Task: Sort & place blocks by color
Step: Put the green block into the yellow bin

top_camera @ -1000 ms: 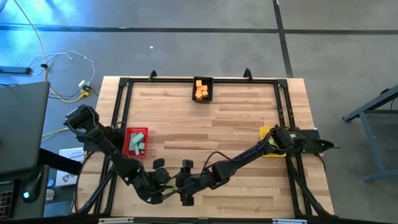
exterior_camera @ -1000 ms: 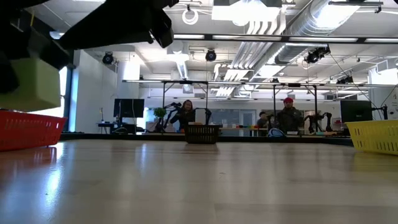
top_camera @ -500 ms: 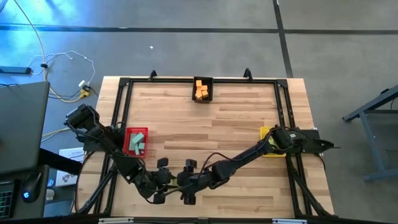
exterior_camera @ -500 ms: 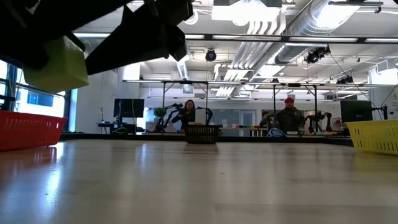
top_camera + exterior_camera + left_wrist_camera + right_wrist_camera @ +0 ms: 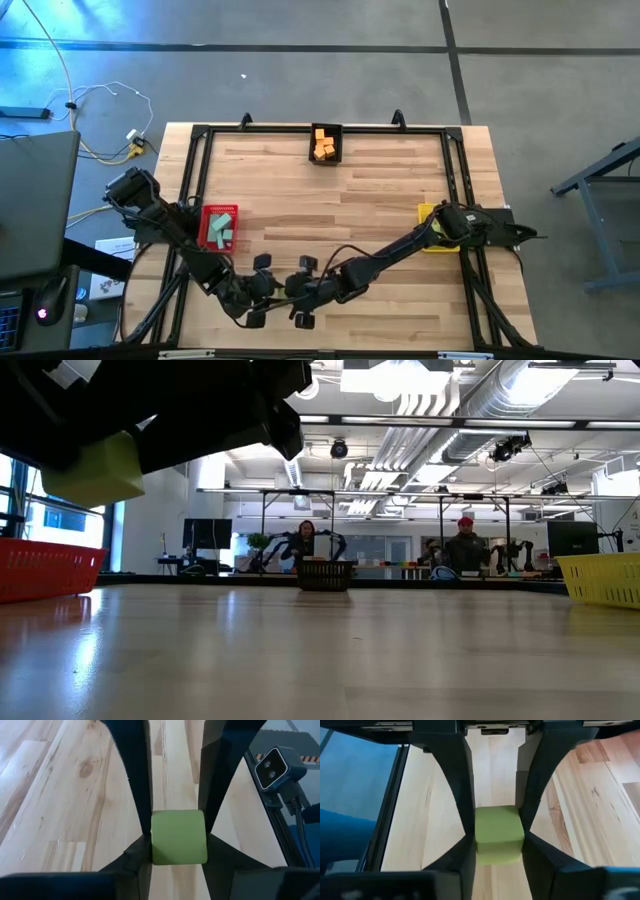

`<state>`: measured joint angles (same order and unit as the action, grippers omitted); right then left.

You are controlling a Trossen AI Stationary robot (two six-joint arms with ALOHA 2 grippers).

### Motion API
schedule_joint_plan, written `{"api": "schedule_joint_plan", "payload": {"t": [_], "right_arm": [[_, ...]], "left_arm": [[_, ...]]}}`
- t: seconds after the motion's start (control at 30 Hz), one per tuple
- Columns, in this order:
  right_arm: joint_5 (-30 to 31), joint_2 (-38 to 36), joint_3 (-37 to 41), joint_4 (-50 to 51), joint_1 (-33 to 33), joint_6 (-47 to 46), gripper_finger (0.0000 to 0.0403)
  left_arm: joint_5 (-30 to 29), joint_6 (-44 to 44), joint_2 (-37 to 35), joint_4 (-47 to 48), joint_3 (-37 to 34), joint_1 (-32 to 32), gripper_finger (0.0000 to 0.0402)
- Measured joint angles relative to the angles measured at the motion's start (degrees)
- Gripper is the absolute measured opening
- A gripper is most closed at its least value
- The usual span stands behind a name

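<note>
A yellow-green block (image 5: 178,837), a small matte cuboid with softly rounded edges, hangs above the wooden table (image 5: 380,190) near its front edge, left of centre. The left gripper (image 5: 175,832) clamps it between both dark fingers. The right gripper (image 5: 497,835), meeting it from the opposite side, also has its fingers pressed against the same block's sides.
</note>
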<state>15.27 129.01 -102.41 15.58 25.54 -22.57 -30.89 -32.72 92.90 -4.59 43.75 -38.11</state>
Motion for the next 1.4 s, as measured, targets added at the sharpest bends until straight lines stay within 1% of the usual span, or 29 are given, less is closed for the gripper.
{"api": "schedule_joint_plan", "payload": {"t": [0.1, 0.23, 0.5, 0.63, 0.87, 0.93, 1.03, 1.2, 1.3, 1.4], "right_arm": [[0.5, 0.0, 0.0, 0.3, 0.0, -0.7, 0.0095], [0.7, 0.0, 0.0, 0.5, 0.0, -1.8, 0.0094], [3.5, 0.0, -0.1, 4.6, 0.0, -8.8, 0.0094], [4.1, 0.0, -0.1, 5.5, 0.3, -10.6, 0.0094], [4.9, 0.0, -0.1, 7.7, 0.5, -14.0, 0.0094], [6.6, 0.0, 0.0, 10.1, 0.7, -16.2, 0.0094], [9.1, 0.0, 0.0, 13.9, 0.9, -20.3, 0.0094], [11.2, 0.0, 0.0, 22.5, 1.7, -27.3, 0.0094], [13.1, -0.4, 0.1, 28.8, 2.1, -31.7, 0.0094], [16.7, -2.0, 0.1, 36.5, 2.4, -37.4, 0.0094]], "left_arm": [[0.8, 0.1, 0.0, 0.0, 0.0, 0.4, 0.0121], [2.5, 0.4, 0.0, 0.1, 0.0, 1.5, 0.0133], [6.2, -1.2, 0.1, 0.8, 0.0, 4.0, 0.0154], [8.3, -1.5, 0.1, 2.0, 0.0, 5.1, 0.0163], [13.5, -1.0, -0.2, 3.9, 0.1, 6.0, 0.0174], [14.5, -0.3, -0.9, 3.9, 0.1, 5.9, 0.0174], [14.6, -0.1, -2.5, 5.9, 0.1, 5.8, 0.0172], [14.0, 1.4, -7.1, 10.1, 0.1, 5.7, 0.017], [14.3, 3.3, -10.1, 11.2, 0.1, 5.7, 0.017], [15.0, 5.1, -13.0, 11.6, 0.1, 5.7, 0.017]]}}
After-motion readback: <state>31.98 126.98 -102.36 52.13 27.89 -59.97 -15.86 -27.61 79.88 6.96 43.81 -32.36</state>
